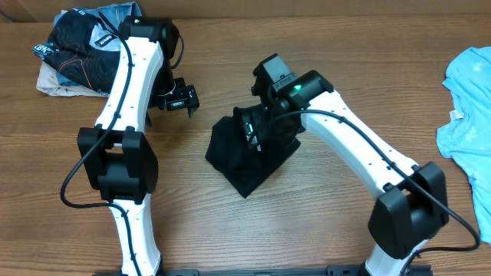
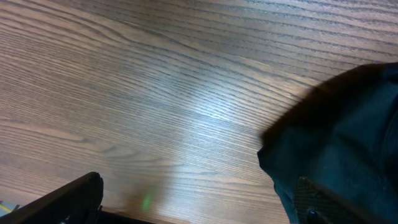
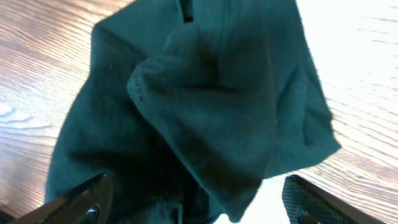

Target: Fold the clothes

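black shirt (image 1: 244, 162) is lying bunched on the worktop (image 1: 307, 230), right gripper (image 1: 255, 127) hovering open over it, left gripper (image 1: 181, 98) hanging open nearby.

Tabletop (image 1: 322, 230): brown wood with long grain lines; a pale patch of glare shows on it below the left gripper (image 1: 178, 98).
Black shirt (image 1: 249, 157): bunched in a rough heap on the wood, directly beneath the right gripper (image 1: 257, 126) and near the left gripper, on its inner side.
Light blue T-shirt (image 1: 468, 115): crumpled, well apart from the right gripper on its outer side, cut off by the picture's edge.
Clothes pile (image 1: 77, 54): dark patterned cloth over denim and pale fabric, beyond the left gripper on its outer side.
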You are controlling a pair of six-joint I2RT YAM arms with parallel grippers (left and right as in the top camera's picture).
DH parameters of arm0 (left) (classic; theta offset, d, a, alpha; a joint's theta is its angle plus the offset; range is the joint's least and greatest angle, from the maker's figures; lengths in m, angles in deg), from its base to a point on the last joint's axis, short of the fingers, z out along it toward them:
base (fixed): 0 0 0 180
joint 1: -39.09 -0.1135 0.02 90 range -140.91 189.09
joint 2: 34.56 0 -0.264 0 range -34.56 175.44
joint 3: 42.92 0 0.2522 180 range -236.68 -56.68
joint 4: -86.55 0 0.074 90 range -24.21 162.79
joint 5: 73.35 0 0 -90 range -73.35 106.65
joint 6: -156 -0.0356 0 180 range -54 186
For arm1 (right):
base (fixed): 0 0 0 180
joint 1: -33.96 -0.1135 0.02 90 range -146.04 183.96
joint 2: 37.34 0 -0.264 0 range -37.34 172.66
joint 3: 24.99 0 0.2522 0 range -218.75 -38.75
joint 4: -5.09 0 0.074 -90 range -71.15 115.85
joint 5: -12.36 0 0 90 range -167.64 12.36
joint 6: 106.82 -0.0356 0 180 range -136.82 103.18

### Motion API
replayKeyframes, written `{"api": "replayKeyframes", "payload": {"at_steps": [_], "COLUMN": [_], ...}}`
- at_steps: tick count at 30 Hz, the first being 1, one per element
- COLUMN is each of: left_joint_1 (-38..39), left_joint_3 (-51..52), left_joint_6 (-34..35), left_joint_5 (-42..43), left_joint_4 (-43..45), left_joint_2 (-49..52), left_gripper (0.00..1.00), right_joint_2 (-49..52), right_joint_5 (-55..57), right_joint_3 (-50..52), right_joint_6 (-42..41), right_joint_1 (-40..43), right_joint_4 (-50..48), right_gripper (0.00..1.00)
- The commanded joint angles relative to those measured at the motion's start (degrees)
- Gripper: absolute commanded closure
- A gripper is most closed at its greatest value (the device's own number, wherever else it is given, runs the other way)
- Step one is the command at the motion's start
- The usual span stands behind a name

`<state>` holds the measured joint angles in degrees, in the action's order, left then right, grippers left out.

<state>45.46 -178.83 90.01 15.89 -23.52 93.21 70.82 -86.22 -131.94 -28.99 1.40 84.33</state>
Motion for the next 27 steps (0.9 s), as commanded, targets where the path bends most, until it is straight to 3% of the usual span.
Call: {"api": "replayKeyframes", "payload": {"at_steps": [1,8,12,14,24,27], "left_joint_1": [0.2,0.2,0.2,0.2,0.2,0.2], "left_joint_3": [0.4,0.8,0.9,0.9,0.9,0.9], "left_joint_6": [0.8,0.8,0.6,0.6,0.6,0.6], "left_joint_5": [-0.9,-1.0,-1.2,-1.2,-1.2,-1.2], "left_joint_4": [-0.1,0.0,-0.1,-0.1,-0.1,-0.1], "left_joint_2": [-2.0,-2.0,-2.0,-2.0,-2.0,-2.0], "left_gripper": [0.0,0.0,0.0,0.0,0.0,0.0], "right_joint_2": [3.3,5.4,5.4,5.4,5.3,5.3], "right_joint_5": [0.7,5.3,8.2,11.2,25.1,25.5], "right_joint_3": [-0.1,-0.1,-0.1,-0.1,-0.2,-0.2], "right_joint_6": [-1.0,-1.7,-2.4,-4.2,-7.7,-8.1], "right_joint_1": [-0.1,-0.1,0.3,0.7,1.9,3.3], "right_joint_4": [-0.4,-0.7,-0.7,-0.5,2.4,4.3], "right_gripper": [0.09,0.21,0.55,0.63,0.65,0.71]}}
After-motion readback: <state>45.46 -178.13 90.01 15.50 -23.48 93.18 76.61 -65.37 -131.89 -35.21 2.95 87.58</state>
